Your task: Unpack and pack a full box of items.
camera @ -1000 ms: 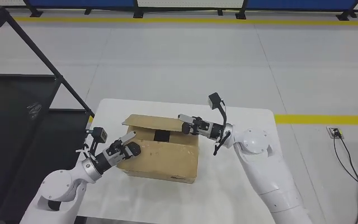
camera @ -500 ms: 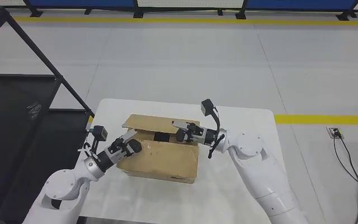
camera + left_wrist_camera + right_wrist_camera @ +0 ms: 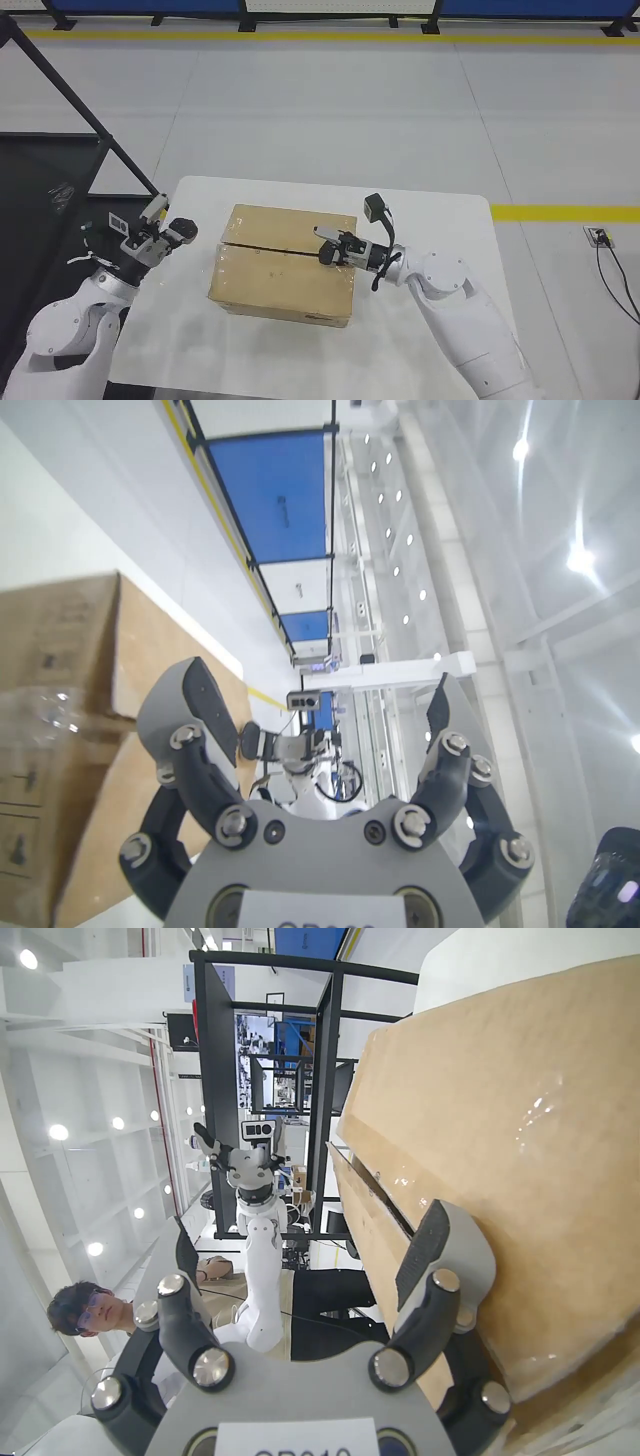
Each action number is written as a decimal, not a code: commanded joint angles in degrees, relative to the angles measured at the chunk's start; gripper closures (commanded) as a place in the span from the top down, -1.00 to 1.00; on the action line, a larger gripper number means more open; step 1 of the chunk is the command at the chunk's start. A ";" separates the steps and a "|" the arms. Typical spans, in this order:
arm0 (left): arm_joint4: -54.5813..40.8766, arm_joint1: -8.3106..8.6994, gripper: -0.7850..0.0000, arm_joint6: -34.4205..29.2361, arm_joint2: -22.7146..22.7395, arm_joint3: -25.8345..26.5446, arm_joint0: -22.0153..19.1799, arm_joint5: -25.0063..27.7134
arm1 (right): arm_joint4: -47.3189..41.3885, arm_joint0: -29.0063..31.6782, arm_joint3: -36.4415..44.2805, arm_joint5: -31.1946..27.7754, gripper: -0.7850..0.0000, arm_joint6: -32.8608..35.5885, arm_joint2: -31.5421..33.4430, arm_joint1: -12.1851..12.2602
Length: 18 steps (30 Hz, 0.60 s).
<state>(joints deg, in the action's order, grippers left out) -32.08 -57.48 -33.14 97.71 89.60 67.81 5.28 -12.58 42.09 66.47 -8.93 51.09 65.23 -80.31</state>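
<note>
We see the box (image 3: 285, 265) as a plain brown cardboard carton, wider than it is tall, sitting near the middle of the white table (image 3: 430, 215). Its two top flaps (image 3: 270, 228) lie down flat and meet in a seam (image 3: 262, 248) that runs along the length of the lid. In the right wrist view the seam (image 3: 372, 1193) shows as a thin dark gap, and the cardboard (image 3: 500, 1128) beside it carries glossy patches of clear tape (image 3: 535, 1110). In the left wrist view one end of the box (image 3: 55, 650) bears small dark printed symbols and a crinkled strip of clear tape (image 3: 45, 710) over the flap edges.

The right gripper (image 3: 329, 245) hangs over the lid close to the box's right end, right at the seam. Its fingers are spread wide and grip nothing (image 3: 300, 1253). One finger lies along the cardboard surface, and we cannot tell whether it touches or sits just above; the other finger is off the box in open air.

The left gripper (image 3: 171, 221) is well apart from the box, above the table's left edge. Its fingers are also spread wide with nothing between them (image 3: 320, 700), and the box lies off to one side of them, outside their gap.
</note>
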 commanded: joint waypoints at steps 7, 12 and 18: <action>8.82 0.88 1.00 -5.01 0.04 -7.75 -2.84 -0.72 | 0.10 -0.21 -1.14 -1.94 1.00 -0.62 -0.06 0.16; 12.03 0.20 1.00 -3.59 -5.74 -11.06 -6.14 0.89 | 0.59 -0.38 -1.61 -1.93 1.00 -1.69 -0.40 0.19; 15.74 -0.35 1.00 -2.15 -9.82 -11.98 -8.87 4.39 | 1.04 0.14 -2.22 -2.04 1.00 -3.27 -0.21 0.36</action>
<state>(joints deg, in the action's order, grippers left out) -16.98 -57.82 -35.73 87.98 77.36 58.85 8.66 -11.80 42.09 64.26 -10.98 48.18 65.03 -79.98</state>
